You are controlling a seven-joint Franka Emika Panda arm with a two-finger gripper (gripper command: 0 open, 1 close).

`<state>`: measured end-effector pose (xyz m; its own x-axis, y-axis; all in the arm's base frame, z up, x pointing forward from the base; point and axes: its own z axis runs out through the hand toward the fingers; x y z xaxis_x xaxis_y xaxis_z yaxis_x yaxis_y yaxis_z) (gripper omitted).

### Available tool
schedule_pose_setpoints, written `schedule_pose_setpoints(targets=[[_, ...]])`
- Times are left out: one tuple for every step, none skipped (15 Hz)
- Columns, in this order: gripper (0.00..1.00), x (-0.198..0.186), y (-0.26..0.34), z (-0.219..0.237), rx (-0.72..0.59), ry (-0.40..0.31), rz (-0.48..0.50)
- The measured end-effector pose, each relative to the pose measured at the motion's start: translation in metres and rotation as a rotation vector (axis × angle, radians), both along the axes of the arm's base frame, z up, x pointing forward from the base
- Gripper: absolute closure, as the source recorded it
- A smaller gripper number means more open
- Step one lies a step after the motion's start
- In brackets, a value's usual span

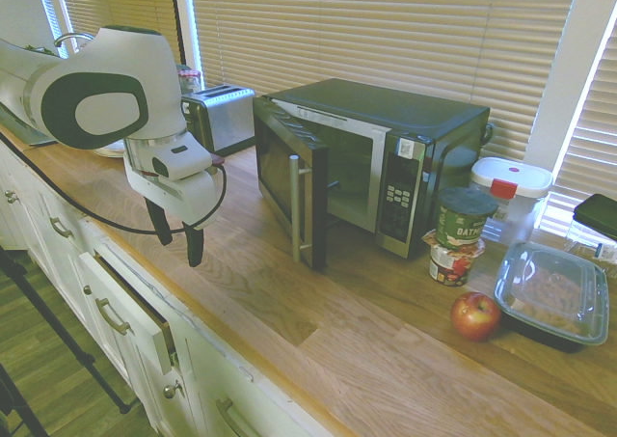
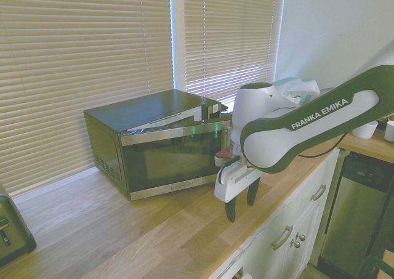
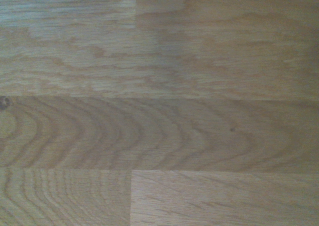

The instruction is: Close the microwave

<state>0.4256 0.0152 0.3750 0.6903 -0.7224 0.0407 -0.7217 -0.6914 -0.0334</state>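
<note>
Taking the microwave [image 1: 386, 128] as the landmark: it sits on the wooden countertop [image 1: 280, 307] against the window blinds [image 1: 386, 32], its door [image 1: 289, 186] ajar. The two-slice toaster [image 1: 220, 119] stands beside its door side. Past its button panel come two stacked food cups [image 1: 461, 236], a red-and-yellow one below a green one, and a lidded clear container with a red latch [image 1: 511, 198]. An apple [image 1: 475, 316] lies in front of the cups, next to a clear-lidded meal tray [image 1: 552, 292]. Below the microwave's counter, a drawer [image 1: 130, 312] is pulled partly out.

The arm [image 1: 106, 90] reaches in on the door side; its gripper [image 1: 179, 249] points down over the counter's front part, fingers spread with nothing between them, apart from the door.

The meal tray holds brownish food; the microwave's interior is partly visible behind the door.
</note>
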Motion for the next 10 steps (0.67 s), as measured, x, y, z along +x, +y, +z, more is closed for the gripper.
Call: schedule_pose_setpoints(targets=[[0.0,0.0,0.0,-0.001,0.0,0.001,-0.001],[0.0,0.0,0.0,-0.001,0.0,0.002,-0.004],[0.0,0.001,-0.002,0.0,0.002,-0.002,-0.007],[0.0,0.002,-0.002,0.001,0.005,-0.012,-0.01],[0.0,0.003,-0.002,0.003,0.008,-0.025,-0.012],[0.0,0.007,-0.002,0.008,0.01,-0.047,-0.011],[0.0,0.011,-0.001,0.016,0.01,-0.065,-0.004],[0.0,0.017,0.0,0.025,0.012,-0.085,0.005],[0.0,0.022,0.0,0.035,0.015,-0.106,0.011],[0.0,0.028,0.001,0.044,0.016,-0.124,0.016]])
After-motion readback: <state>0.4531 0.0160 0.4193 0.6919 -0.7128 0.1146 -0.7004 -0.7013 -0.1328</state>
